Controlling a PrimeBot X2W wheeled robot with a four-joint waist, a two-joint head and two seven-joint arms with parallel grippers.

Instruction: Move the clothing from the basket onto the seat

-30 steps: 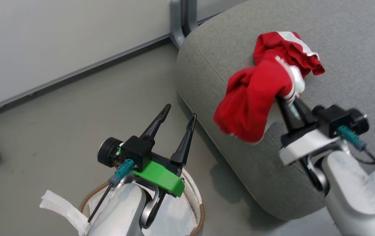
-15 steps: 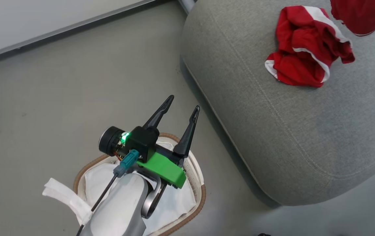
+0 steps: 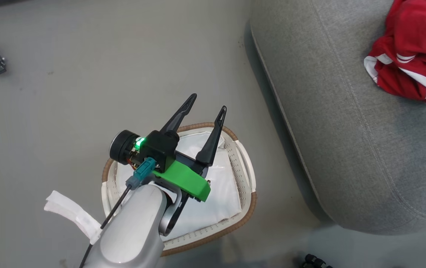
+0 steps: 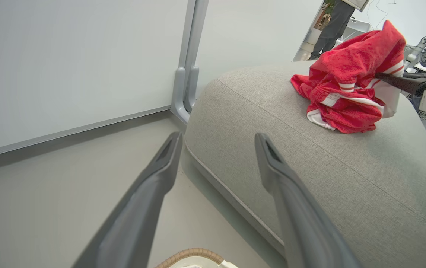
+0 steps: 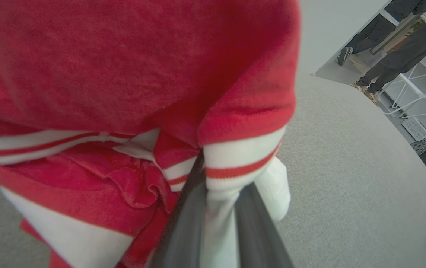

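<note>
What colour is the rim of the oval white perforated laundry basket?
The rim is woven-look brown; clearest in the head view.

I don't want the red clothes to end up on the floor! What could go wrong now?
The right claw is shut on the white cuff of the clothing on the seat. If it pulls back without opening, it could drag the clothing off. The left claw hangs open above the basket, where a white sheet lies; it might grab that by mistake.

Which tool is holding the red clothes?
The right tool: it is shut on the clothing. The left tool is open and empty, over the basket.
</note>
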